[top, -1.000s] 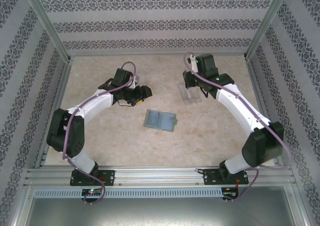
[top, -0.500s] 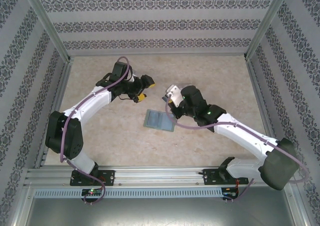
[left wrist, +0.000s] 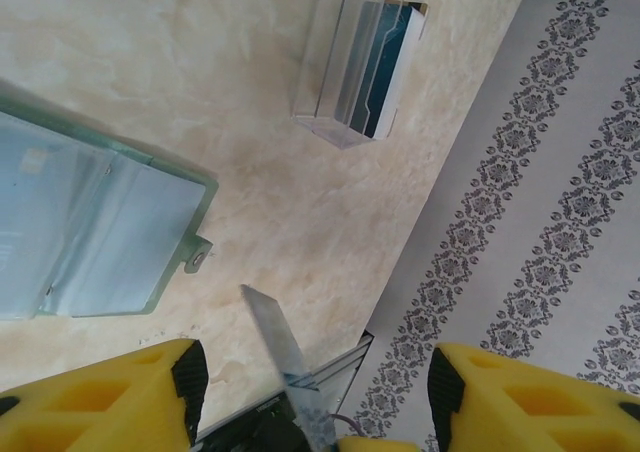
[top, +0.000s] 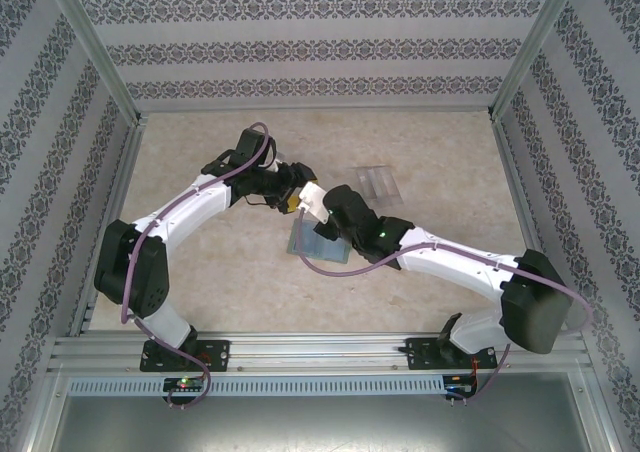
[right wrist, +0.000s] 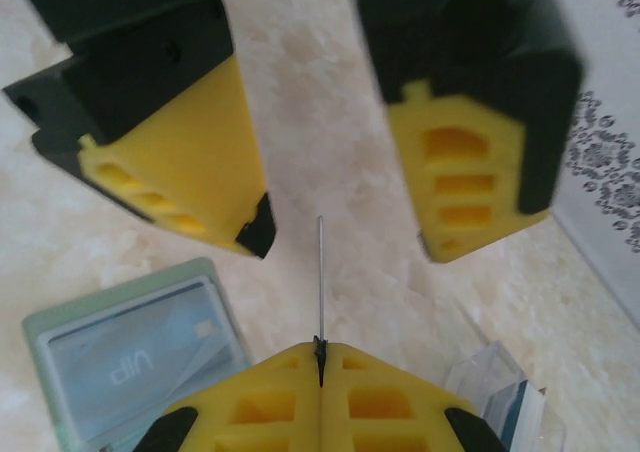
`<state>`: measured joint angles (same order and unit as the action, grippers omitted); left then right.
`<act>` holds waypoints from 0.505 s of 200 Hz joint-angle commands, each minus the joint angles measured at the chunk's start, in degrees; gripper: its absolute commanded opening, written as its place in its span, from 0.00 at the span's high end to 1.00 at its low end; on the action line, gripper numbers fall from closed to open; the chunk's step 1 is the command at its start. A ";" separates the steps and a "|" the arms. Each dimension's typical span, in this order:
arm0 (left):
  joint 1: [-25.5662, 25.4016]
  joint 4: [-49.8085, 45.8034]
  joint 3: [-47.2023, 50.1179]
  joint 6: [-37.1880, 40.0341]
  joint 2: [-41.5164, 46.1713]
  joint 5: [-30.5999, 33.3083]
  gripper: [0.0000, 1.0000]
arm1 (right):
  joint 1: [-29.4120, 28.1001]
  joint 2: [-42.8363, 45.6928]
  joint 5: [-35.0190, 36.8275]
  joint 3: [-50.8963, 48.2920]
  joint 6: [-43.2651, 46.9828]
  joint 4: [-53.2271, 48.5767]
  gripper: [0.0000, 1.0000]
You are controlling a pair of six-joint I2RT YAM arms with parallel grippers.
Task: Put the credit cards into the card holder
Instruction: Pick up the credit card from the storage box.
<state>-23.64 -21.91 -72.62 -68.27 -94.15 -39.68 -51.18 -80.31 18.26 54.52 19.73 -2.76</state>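
Right arm (top: 440, 260) swung left, away from clear box (top: 380, 182), to meet left arm (top: 190, 207). Right jaws pressed together, pinching thin card (right wrist: 320, 282) by one edge; card seen edge-on. Left jaws spread, one finger either side of card, apart from it. Card holder (top: 322, 244) open flat on worktop (top: 200, 262), just beside both. Bluish card (left wrist: 385, 72) inside clear box, well apart.
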 commanded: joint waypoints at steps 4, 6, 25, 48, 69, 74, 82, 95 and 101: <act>-0.61 -2.08 -1.30 -1.36 -0.59 -0.26 0.42 | -1.02 -0.39 3.91 2.23 -0.68 2.87 1.00; -0.64 -2.08 -1.36 -1.34 -0.66 -0.30 0.42 | -1.14 -0.49 3.89 2.34 -0.73 2.88 1.00; -0.89 -1.35 -1.30 -1.86 -1.17 -1.04 0.48 | -1.94 -1.19 3.97 2.89 -1.36 3.05 1.00; -1.69 -1.12 -2.14 -0.90 -1.14 -1.30 0.66 | -2.98 -2.26 5.73 3.27 -2.10 3.63 1.00; -1.83 -2.16 -2.41 0.06 -0.69 -0.37 0.86 | -3.34 -2.33 6.17 2.41 -3.68 4.91 1.00; -1.82 -2.17 -2.23 0.13 -0.52 -0.32 0.91 | -3.40 -2.26 5.87 2.15 -4.05 5.00 1.00; -1.78 -2.13 -2.02 0.23 -0.42 -0.29 0.99 | -3.48 -1.77 5.03 1.75 -4.62 4.97 1.00; -1.78 -1.96 -1.91 0.94 -0.23 -0.92 1.00 | -3.49 -0.43 3.57 0.81 -5.92 4.26 0.75; -1.77 -1.78 -2.04 1.61 -0.44 -1.55 1.00 | -3.49 0.61 2.58 0.09 -6.38 3.88 0.60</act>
<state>-24.82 -22.52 -73.65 -68.38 -94.67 -40.34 -54.26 -82.39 22.02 56.10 16.67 -0.14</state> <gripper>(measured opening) 0.053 0.100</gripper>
